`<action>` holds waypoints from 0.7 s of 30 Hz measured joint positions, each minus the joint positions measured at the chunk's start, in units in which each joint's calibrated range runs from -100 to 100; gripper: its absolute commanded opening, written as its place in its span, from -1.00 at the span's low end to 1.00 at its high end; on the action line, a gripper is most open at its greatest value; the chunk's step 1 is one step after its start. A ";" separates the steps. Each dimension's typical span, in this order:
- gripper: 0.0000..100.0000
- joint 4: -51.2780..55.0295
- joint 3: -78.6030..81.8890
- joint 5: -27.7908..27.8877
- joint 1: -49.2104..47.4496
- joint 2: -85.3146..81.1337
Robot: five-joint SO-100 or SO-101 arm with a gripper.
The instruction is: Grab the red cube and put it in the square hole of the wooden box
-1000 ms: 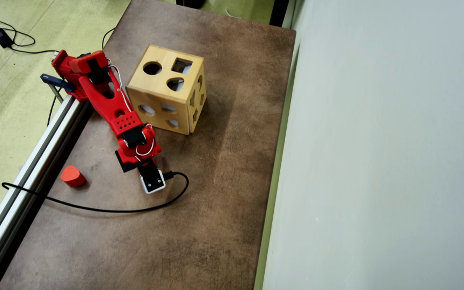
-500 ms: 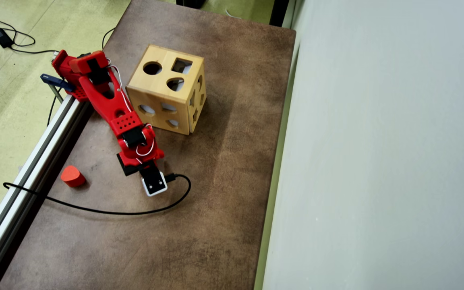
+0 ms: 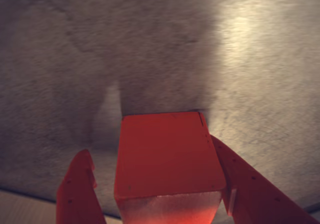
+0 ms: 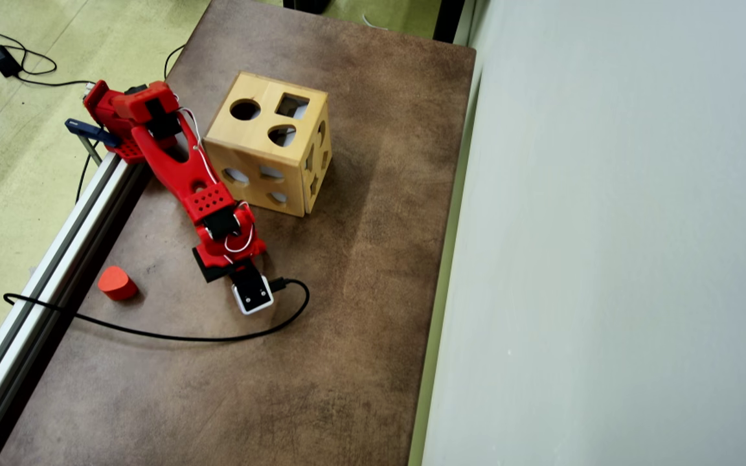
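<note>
Wrist view: open jaws around red cube [image 3: 167, 156] (bottom cropped); overhead hides cube under arm.

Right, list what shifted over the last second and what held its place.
In the overhead view the red arm's forearm swung slightly to the right, carrying the white wrist camera and the black cable along. The wrist view shows the small red cube between the gripper fingers. The large light wooden box and the orange-red rounded block stayed put.
</note>
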 measured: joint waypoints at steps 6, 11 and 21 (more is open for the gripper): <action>-0.33 3.47 0.00 0.00 -1.22 0.00; -0.38 3.79 0.00 0.00 -1.58 0.00; -0.98 3.87 -0.09 0.00 -1.58 -0.25</action>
